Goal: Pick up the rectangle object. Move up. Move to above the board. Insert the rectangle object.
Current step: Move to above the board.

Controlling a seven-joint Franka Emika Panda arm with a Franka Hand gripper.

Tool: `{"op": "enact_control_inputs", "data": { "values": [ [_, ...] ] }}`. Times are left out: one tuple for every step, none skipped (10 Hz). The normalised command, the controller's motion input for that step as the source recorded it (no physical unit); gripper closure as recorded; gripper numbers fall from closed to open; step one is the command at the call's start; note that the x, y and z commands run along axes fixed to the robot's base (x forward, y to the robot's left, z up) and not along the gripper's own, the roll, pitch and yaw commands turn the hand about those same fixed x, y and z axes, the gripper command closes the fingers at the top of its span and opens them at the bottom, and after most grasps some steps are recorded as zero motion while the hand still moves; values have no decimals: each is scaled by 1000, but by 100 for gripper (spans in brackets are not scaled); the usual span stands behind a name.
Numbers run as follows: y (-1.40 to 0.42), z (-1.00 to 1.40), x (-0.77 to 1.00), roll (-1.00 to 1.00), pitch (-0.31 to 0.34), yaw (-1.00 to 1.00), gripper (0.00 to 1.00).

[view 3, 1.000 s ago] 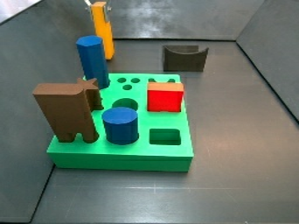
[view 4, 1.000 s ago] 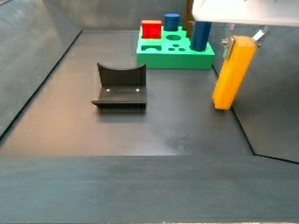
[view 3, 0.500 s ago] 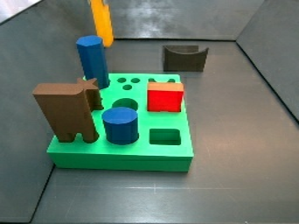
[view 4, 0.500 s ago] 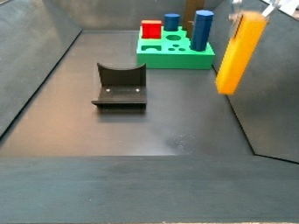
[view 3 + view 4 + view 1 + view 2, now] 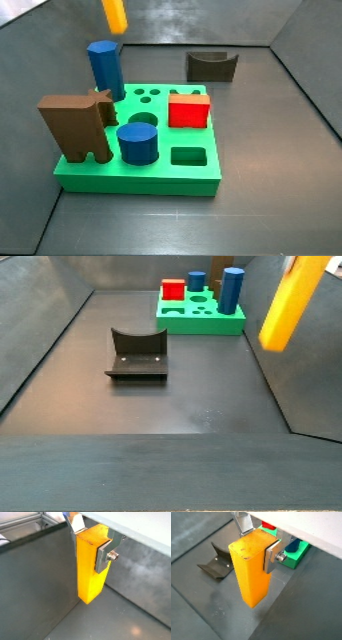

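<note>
Side view | rectangle object (image 5: 293, 302) risen higher off floor | gripper (image 5: 91, 543) jaws clamping it

Claw (image 5: 90, 543): flat silver finger plates (image 5: 103, 553), round screw; white housing above.

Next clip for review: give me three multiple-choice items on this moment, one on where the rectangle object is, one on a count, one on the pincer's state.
1. Where is the rectangle object?
A. lying on the floor
B. held in the air, off the floor
C. seated in the board

2. How many blue pegs stand on the board?
A. two
B. four
C. none

3. What is the pincer doing?
A. open and empty
B. shut on the red cube
C. shut on the rectangle object

Key: 1 B, its lower end hangs clear of the floor in both side views. 2 A, a tall peg and a short one show. 3 C, in both wrist views silver fingers clamp its upper end.
</note>
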Motion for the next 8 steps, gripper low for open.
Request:
{"op": "enact_control_inputs", "data": {
  "values": [
    [26, 342, -108, 108, -71, -49, 100],
    [-1000, 253, 563, -424, 703, 306, 100],
    [-1000, 233, 578, -395, 731, 299, 100],
    [-1000, 245, 608, -254, 683, 246, 100],
    [-1000, 238, 620, -168, 470, 126, 100],
    [-1000, 239, 615, -124, 357, 89, 100],
    [-1000, 248, 609, -45, 191, 47, 100],
    [-1000, 248, 611, -28, 118, 32, 100]
  ]
}}
